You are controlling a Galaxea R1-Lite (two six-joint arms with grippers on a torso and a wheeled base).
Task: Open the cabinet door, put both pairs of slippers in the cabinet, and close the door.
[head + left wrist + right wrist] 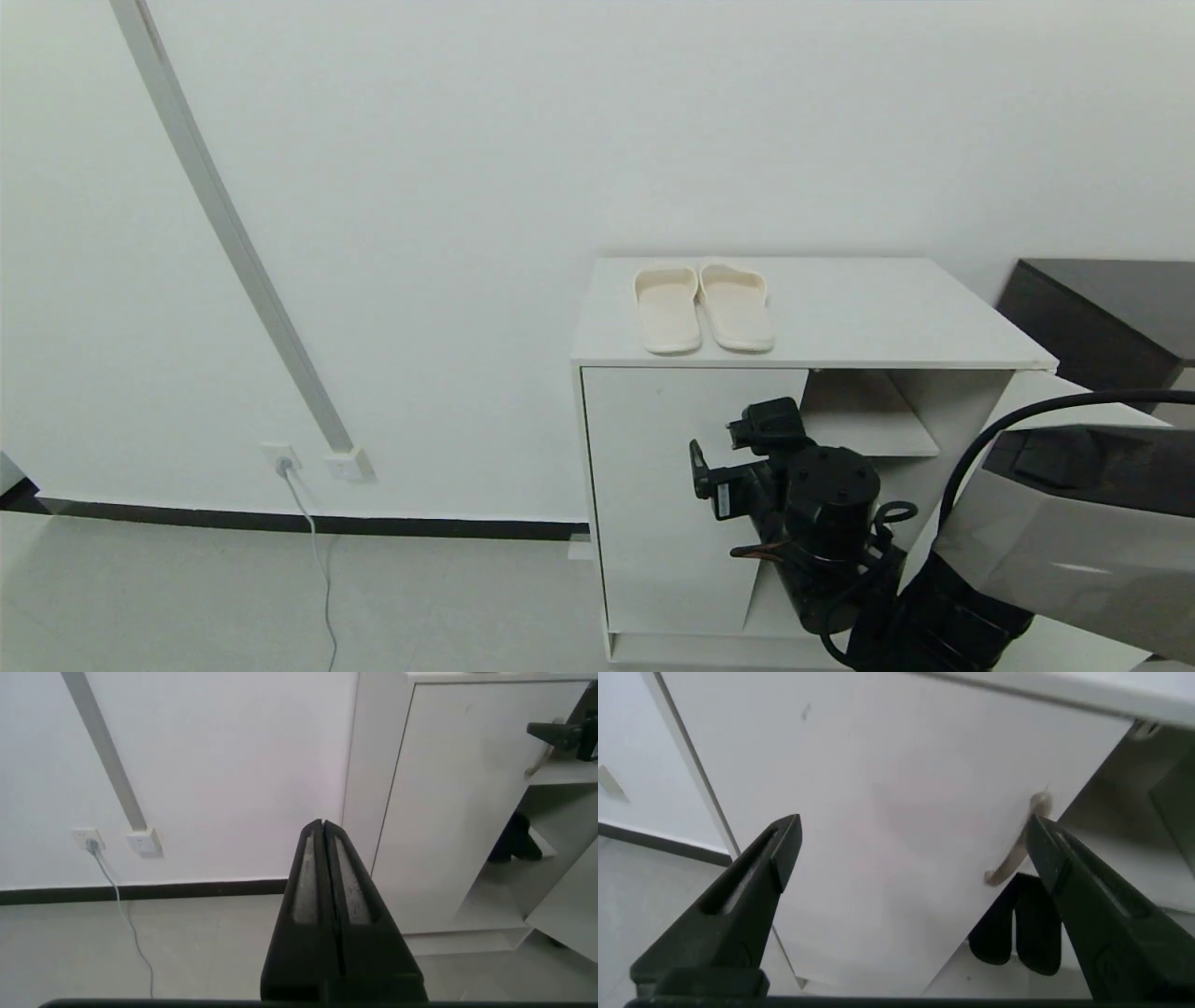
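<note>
White cabinet (868, 313) stands against the wall. Its right half is open and the left door (672, 485) is flush with the front. The cream slippers (702, 306) lie on the cabinet top, left of centre, side by side and just touching. Their long axes run front to back, toes toward the wall and heels near the front edge. The black slippers (1018, 935) sit side by side low inside the open half, behind the left door's edge; cannot tell which way they point. The right gripper (913, 831) is level in front of the left door, near its curved handle (1010, 859), fingers spread wide apart with nothing between them. The left gripper (322, 831) is held out to the cabinet's left above the floor, fingers pressed together, empty. A wall socket (280, 459) with a cable is low on the wall.
</note>
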